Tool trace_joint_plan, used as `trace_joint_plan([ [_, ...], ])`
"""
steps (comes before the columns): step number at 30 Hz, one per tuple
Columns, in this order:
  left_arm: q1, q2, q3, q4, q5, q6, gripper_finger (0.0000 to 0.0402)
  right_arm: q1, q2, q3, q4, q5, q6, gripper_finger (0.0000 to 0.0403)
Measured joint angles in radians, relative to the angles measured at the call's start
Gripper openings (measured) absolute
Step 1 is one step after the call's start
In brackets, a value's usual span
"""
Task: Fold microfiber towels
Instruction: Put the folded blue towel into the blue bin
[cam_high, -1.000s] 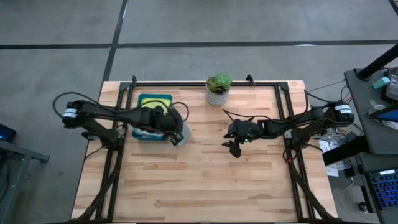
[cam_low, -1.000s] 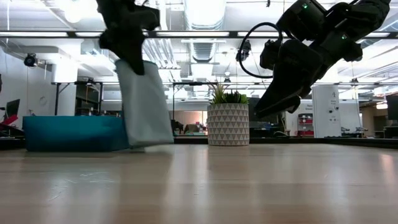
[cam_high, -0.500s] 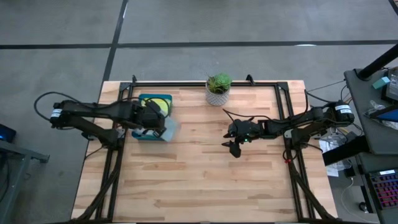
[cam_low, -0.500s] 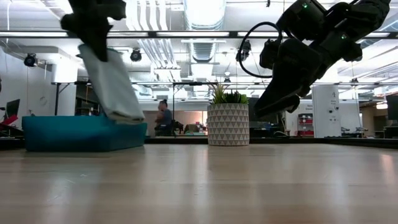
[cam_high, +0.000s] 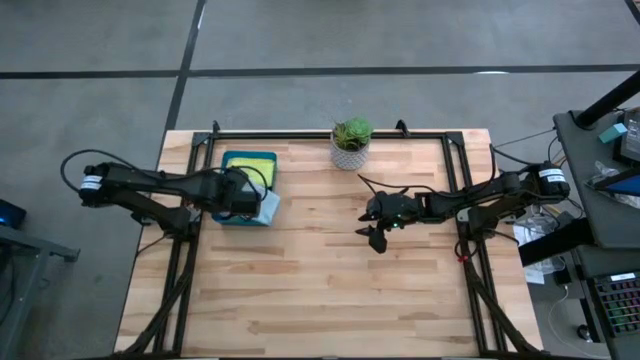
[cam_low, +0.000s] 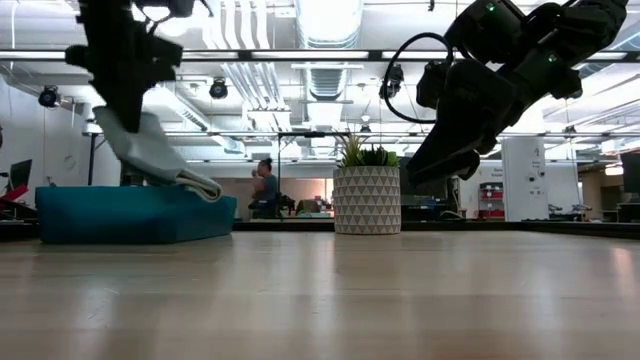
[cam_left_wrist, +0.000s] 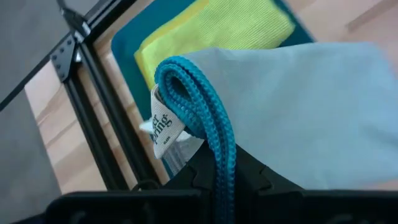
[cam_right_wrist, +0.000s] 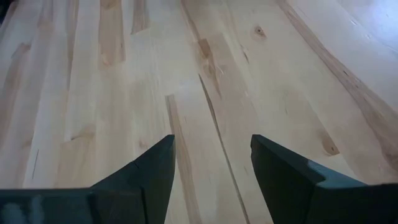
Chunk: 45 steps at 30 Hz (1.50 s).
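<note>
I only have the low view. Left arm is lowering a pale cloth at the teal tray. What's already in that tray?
Observer: A lime green microfiber towel lies flat in the dark teal plastic tray.
Operator: What's the held cloth exactly?
Observer: A light teal microfiber towel, white tag beside the left gripper, jaws shut on its bunched edge.
Operator: Right arm?
Observer: Right gripper is empty, jaws open over the bare wooden table.

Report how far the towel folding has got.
Done: a folded lime towel lies in the teal tray. In hand: the left gripper is shut on the light teal towel, its free end draped on the tray's edge. The right gripper hangs open above bare table. Left: can't tell.
</note>
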Motion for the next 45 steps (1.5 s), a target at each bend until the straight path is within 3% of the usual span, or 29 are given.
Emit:
trace_joint_plan([
  [15,0.0,0.004,-0.186,0.071,-0.036,-0.087,0.0012,0.0,0.0,0.0,0.006,0.0,-0.001,0.0199],
  [29,0.006,0.004,-0.268,0.081,-0.05,-0.224,0.0016,0.0,0.0,0.0,0.006,0.0,0.0,0.0199],
  [33,0.006,0.004,-0.264,0.084,-0.05,-0.224,0.0045,0.0,0.0,0.0,0.006,0.0,0.0,0.0199],
  [39,0.006,0.003,-0.264,0.079,-0.049,-0.224,0.0119,0.0,0.0,0.0,0.006,0.0,0.0,0.0199],
  [45,0.006,0.003,-0.226,-0.01,-0.049,-0.194,0.0173,0.0,0.0,0.0,0.006,0.0,0.0,0.0199],
])
